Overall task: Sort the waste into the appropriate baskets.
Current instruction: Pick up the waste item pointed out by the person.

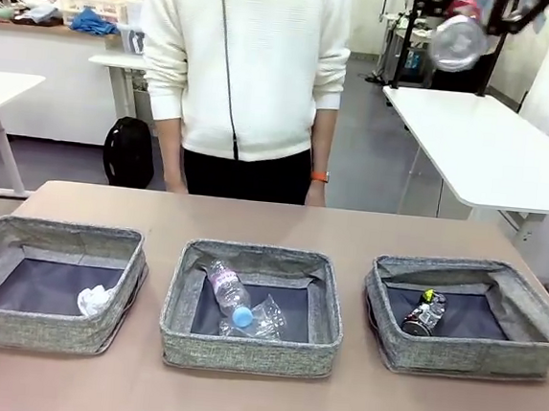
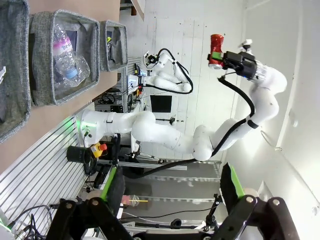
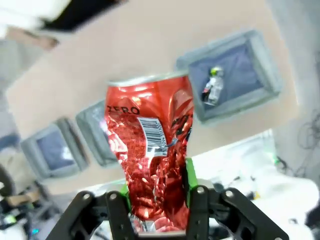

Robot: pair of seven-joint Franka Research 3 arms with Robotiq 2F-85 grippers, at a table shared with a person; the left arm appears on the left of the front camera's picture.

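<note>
Table (image 1: 350, 227); right end effector (image 3: 157, 187) grips crushed red can (image 3: 150, 160), base hidden.

The right arm (image 2: 165, 137) is glossy white, built of rounded segments, with a black cable looping along it to a black gripper (image 3: 156, 200) with green pads (image 3: 190, 176). The person (image 1: 242, 78) wears a white zip-front top, dark trousers and an orange wristband (image 1: 319, 177).

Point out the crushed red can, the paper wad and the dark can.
crushed red can (image 3: 150, 150), right wrist view, crumpled body.
paper wad (image 1: 94, 300), front view, middle of wad.
dark can (image 1: 424, 315), front view, can's side.
</note>
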